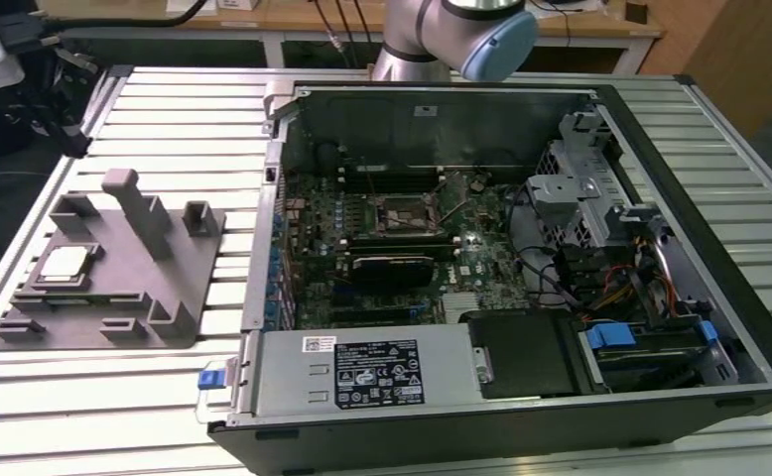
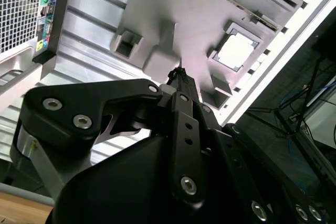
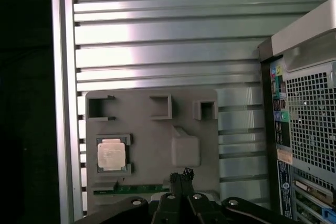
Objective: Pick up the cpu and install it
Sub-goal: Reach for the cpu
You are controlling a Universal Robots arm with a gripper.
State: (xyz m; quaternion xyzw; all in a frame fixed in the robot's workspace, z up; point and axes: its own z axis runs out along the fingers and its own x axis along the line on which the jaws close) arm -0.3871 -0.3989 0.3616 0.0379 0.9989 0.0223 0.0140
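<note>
The cpu (image 1: 65,263) is a small square chip with a silvery-beige top. It lies flat in a recess of the grey fixture block (image 1: 111,297) at the exterior view's left. In both wrist views it shows as a pale square (image 3: 111,155) (image 2: 237,51) on the block (image 3: 152,124) (image 2: 173,9). My gripper (image 3: 181,174) (image 2: 178,73) hangs high above the block, off to one side of the cpu and well apart from it. Its black fingers are pressed together, shut on nothing. The motherboard socket (image 1: 398,212) sits inside the open computer case.
The open computer case (image 1: 704,178) lies on its side on the slatted metal table (image 1: 188,109), with cables and drive bays at the exterior view's right. A tall post rises from the fixture block. The arm's joint (image 1: 472,30) stands behind the case.
</note>
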